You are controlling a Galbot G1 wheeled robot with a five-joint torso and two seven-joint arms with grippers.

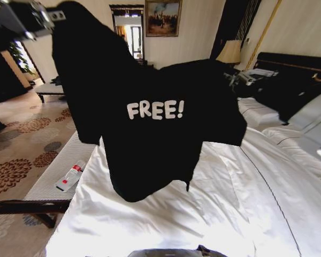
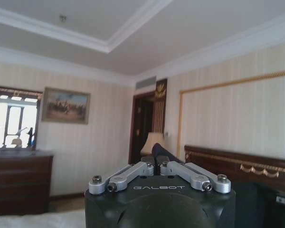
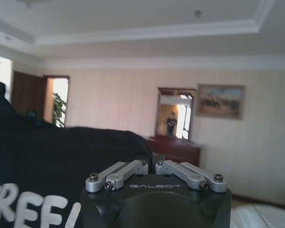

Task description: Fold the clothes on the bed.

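Note:
The clothes point(image 1: 150, 139), a black top with white "FREE!" lettering, hang spread out in the air above the bed point(image 1: 230, 214), lettering toward me. My left gripper point(image 1: 56, 15) is raised high on the left and shut on one upper corner of the top. My right gripper point(image 1: 236, 77) holds the other upper corner, lower and nearer the headboard. In the left wrist view, the left gripper point(image 2: 157, 164) is shut with a fold of black fabric point(image 2: 161, 151) pinched at its tips. In the right wrist view, the right gripper point(image 3: 152, 164) is shut on the black top point(image 3: 47, 161).
A white-cushioned bench point(image 1: 53, 176) with a dark frame stands along the bed's left side, with a small white and red bottle point(image 1: 70, 176) on it. Patterned carpet point(image 1: 16, 144) lies beyond it. The dark headboard point(image 1: 294, 61), pillows point(image 1: 315, 128) and a lamp point(image 1: 230, 52) are at the right.

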